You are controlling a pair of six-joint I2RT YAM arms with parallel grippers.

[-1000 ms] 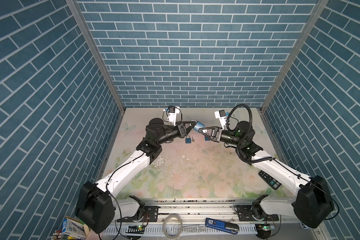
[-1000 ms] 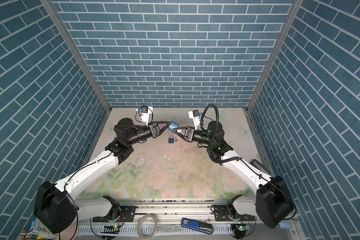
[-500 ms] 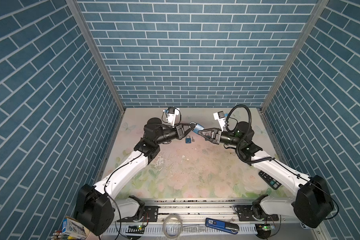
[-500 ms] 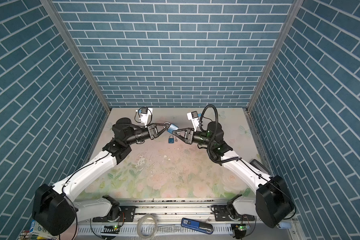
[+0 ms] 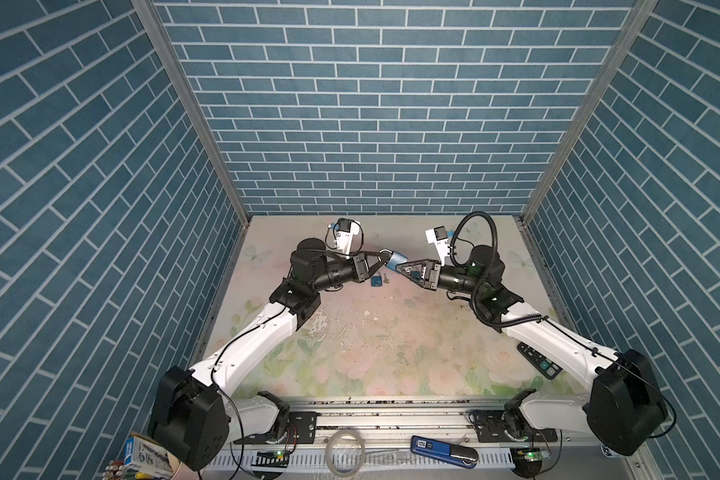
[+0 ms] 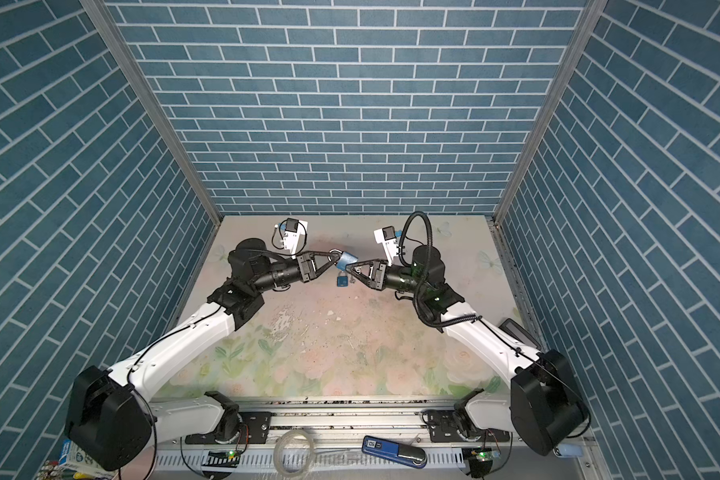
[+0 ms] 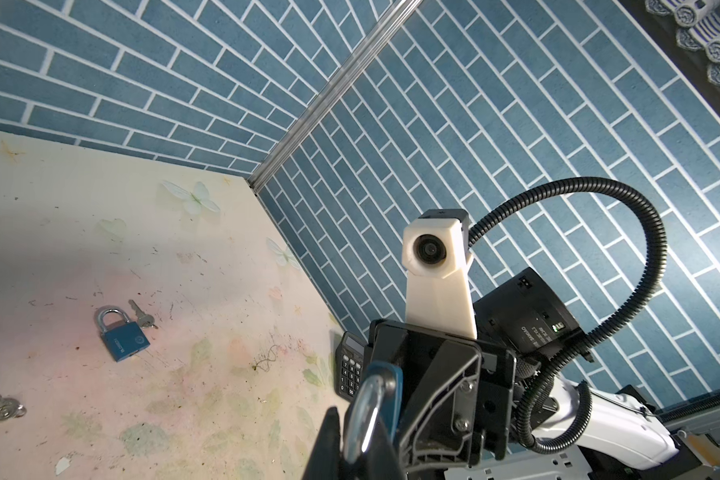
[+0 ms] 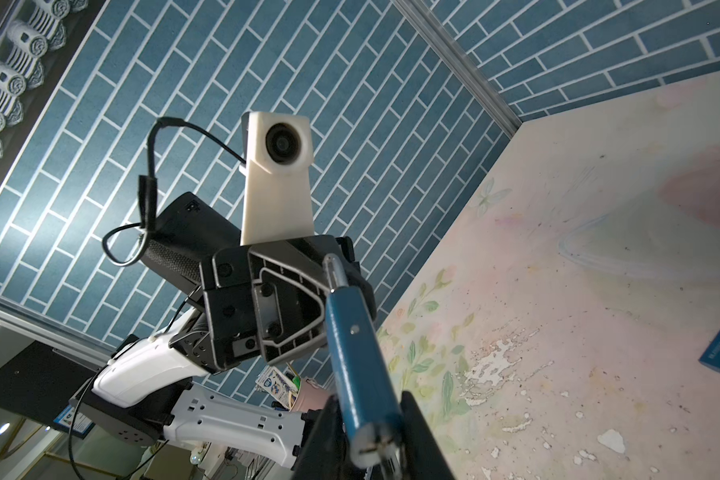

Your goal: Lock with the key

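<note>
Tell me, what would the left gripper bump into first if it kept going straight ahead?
The left gripper holds the padlock by its shackle, so that comes first; just beyond, probably the right gripper facing it.

Robotics lab test cell: blue brick-print wall panels [image 5: 371, 104], floral-print worktop [image 5: 391, 353], two white-and-black robot arms [image 5: 258, 332] on near aluminium rail [image 5: 391, 409].

Worn floral table [image 5: 391, 357] bears a small blue padlock [image 5: 376, 281], key [image 5: 386, 280] just beside; remote [image 5: 540, 360] near right edge.
</note>
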